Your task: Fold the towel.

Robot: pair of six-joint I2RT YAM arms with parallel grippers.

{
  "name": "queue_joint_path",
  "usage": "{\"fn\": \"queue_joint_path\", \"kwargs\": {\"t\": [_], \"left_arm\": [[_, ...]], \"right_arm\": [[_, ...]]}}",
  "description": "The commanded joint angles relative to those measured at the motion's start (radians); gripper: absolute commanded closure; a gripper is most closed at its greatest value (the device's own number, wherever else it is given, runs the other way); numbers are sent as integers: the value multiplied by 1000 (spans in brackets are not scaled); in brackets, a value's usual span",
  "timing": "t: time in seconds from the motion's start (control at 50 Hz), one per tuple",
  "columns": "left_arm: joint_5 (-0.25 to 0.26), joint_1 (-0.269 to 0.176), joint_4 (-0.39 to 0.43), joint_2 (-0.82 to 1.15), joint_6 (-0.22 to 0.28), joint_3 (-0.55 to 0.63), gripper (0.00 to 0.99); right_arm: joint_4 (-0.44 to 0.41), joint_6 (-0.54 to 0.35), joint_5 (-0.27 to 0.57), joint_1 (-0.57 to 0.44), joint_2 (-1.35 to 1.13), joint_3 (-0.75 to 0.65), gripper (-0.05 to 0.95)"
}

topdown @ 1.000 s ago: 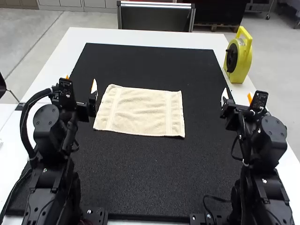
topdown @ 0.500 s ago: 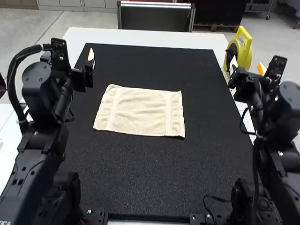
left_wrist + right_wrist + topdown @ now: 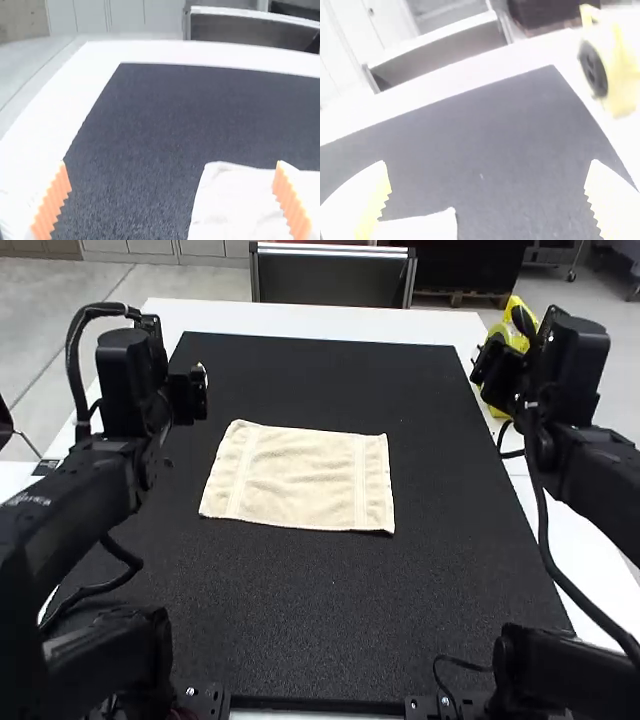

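Observation:
The cream towel [image 3: 300, 475] lies spread flat on the black mat, with slight wrinkles and a band near each short side. My left gripper [image 3: 188, 397] is in the air beyond the towel's left side, off the cloth. Over the mat's right edge hangs my right gripper [image 3: 498, 372], well apart from the towel. In the left wrist view, the left gripper [image 3: 171, 167] has its fingers wide apart, with a corner of the towel [image 3: 232, 202] below. The right gripper [image 3: 488, 162] is likewise spread in the right wrist view, and a towel corner [image 3: 432, 226] shows there.
The black mat [image 3: 330, 380] covers much of the white table [image 3: 300, 320]. A yellow reel with a handle [image 3: 620, 70] stands on the table beside the mat's far right part, close beyond the right gripper.
The right gripper has risen, both grippers have moved toward the far side of the table, and both arms have changed pose. The towel has stayed as it was.

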Motion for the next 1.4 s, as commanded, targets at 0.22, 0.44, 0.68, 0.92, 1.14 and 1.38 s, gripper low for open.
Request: {"fn": "queue_joint_path", "kwargs": {"t": [0.22,0.44,0.68,0.92,1.14,1.38], "left_arm": [[-19,65,-9,62,-64,22,46],[-59,87,140,137,7,-53,72],[-31,88,253,308,65,-70,69],[120,88,328,363,160,-62,79],[137,90,445,487,180,-44,97],[206,92,474,582,177,16,93]], "right_arm": [[108,96,71,-45,102,-48,-7],[214,-117,7,-40,136,-91,-8],[210,-94,-111,-39,335,-98,-8],[240,-100,-207,-11,374,-97,-7],[288,-126,-236,6,455,-91,-2],[328,-142,-262,26,567,-45,-2]]}}
